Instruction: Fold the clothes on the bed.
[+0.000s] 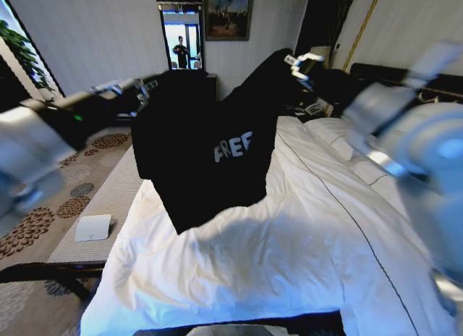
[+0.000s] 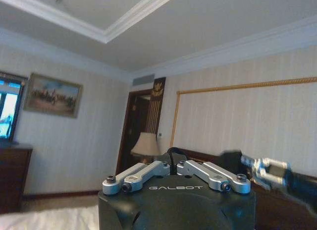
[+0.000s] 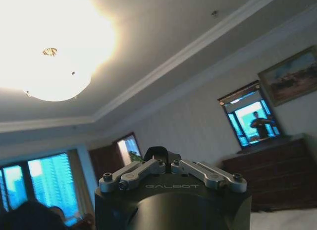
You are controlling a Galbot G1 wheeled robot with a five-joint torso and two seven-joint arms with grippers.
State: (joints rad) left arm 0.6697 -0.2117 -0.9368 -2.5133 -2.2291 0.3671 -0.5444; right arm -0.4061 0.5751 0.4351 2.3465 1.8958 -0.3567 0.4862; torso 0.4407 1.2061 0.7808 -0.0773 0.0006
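White bedding fills the foreground. Both pincers are raised and closed on the black T-shirt's (image 1: 210,151) upper edge, the left pincer (image 1: 145,90) at its left corner, the right pincer (image 1: 300,64) farther and higher. The shirt hangs between them above the bed (image 1: 289,242), its hem nearly touching the duvet.

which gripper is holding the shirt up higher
The right gripper, gripping the black T-shirt near the headboard, sits higher than the left gripper, so the top edge slopes.

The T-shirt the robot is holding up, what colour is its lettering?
White lettering on the black T-shirt, best seen in the head view.
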